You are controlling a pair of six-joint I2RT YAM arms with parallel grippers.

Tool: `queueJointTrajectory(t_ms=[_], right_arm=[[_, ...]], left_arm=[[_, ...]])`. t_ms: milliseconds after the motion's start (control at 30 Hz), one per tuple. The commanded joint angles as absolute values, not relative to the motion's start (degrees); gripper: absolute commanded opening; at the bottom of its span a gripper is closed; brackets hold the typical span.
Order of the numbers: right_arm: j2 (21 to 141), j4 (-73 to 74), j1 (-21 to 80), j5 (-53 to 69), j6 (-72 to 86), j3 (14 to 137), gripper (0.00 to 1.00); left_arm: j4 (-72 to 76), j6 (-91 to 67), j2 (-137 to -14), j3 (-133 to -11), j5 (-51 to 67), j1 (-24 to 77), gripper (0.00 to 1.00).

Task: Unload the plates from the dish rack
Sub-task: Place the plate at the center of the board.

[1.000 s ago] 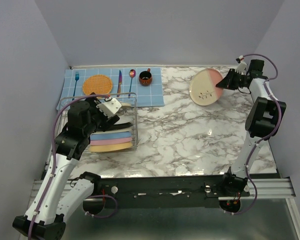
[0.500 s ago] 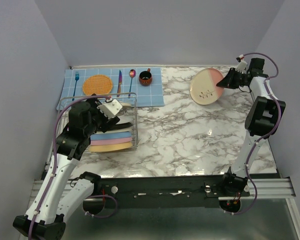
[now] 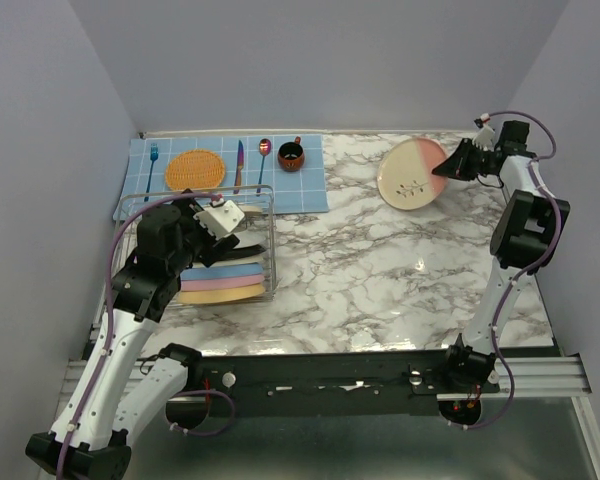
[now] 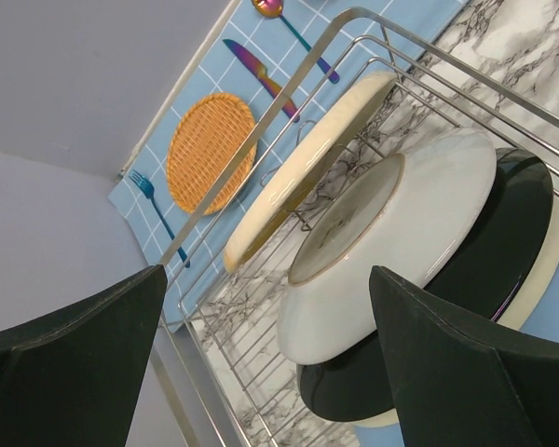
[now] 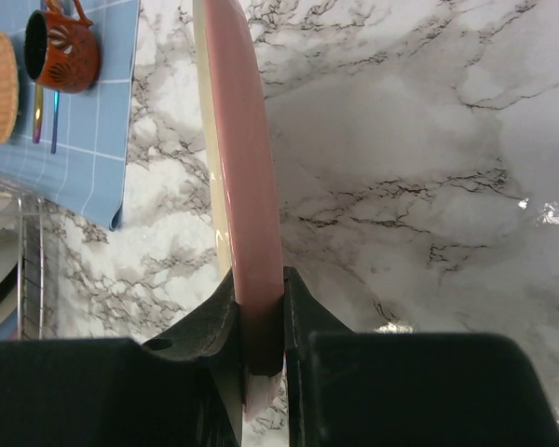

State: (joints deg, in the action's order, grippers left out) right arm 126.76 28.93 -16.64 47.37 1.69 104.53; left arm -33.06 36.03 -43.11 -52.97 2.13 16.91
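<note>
At the far right of the marble table (image 3: pixel 380 270), the right gripper (image 3: pixel 448 166) is clamped, its jaws nearly together, on the rim of a cream-and-pink plate (image 3: pixel 412 175) whose cream half carries a dark twig motif. Top view: the plate stands tilted, face toward the camera, well apart from the dish rack (image 3: pixel 271 215); whether its lower edge touches the marble cannot be told. Right wrist view: the same plate appears edge-on, its pink rim seated between the two black fingers (image 5: pixel 298 312).

Near left: the left gripper (image 4: pixel 265 272) hangs over the wire rack with its jaws spread wide, holding nothing. Between its fingertips the left wrist view shows three plates leaning among the dividers: a cream plate (image 4: pixel 298 177) farthest back, then a white plate with a beige centre (image 4: pixel 391 223), then a black plate (image 4: pixel 517 223) edged in cream. In the top view a blue plate (image 3: pixel 220 271), a pink plate (image 3: pixel 220 285) and a yellow-orange plate (image 3: pixel 220 296) follow toward the near end of the rack.

Behind the rack lies a blue checked placemat (image 3: pixel 305 185) bearing, left to right, a fork (image 3: pixel 152 160), an orange woven disc (image 3: pixel 194 169), a knife (image 3: pixel 239 165), a spoon (image 3: pixel 264 152) and a dark red cup (image 3: pixel 291 155) with a pale pattern
</note>
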Motion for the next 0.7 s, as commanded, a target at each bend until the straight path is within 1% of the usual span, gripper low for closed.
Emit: queueJointTrajectory(t_ms=[0,67,200,300,367,667], right_arm=[[131.48,29.88,-16.44,47.99,1.49,106.26,0.01],[132.53,31.28,-16.44,47.81,1.76,107.83,0.01],[135.52,36.99,-16.44,46.85,1.76,113.54,0.08],[137.81,39.97,-16.43,46.06,2.28,115.31,0.12],[139.73,42.09,-16.44,45.79,2.20,118.20,0.11],[142.47,47.45,-16.44,43.51,3.17,121.20,0.08]], left_arm=[[-34.36,36.12,-42.19,-52.56,2.73,17.05,0.99],[-34.36,36.12,-42.19,-52.47,2.90,17.05,0.99],[-34.45,35.95,-42.10,-52.47,3.25,17.05,0.99],[-34.89,36.03,-41.75,-52.73,3.34,17.05,0.99],[-35.07,36.03,-41.40,-52.82,3.43,17.05,0.99],[-35.95,35.95,-40.43,-52.91,3.60,17.05,0.99]])
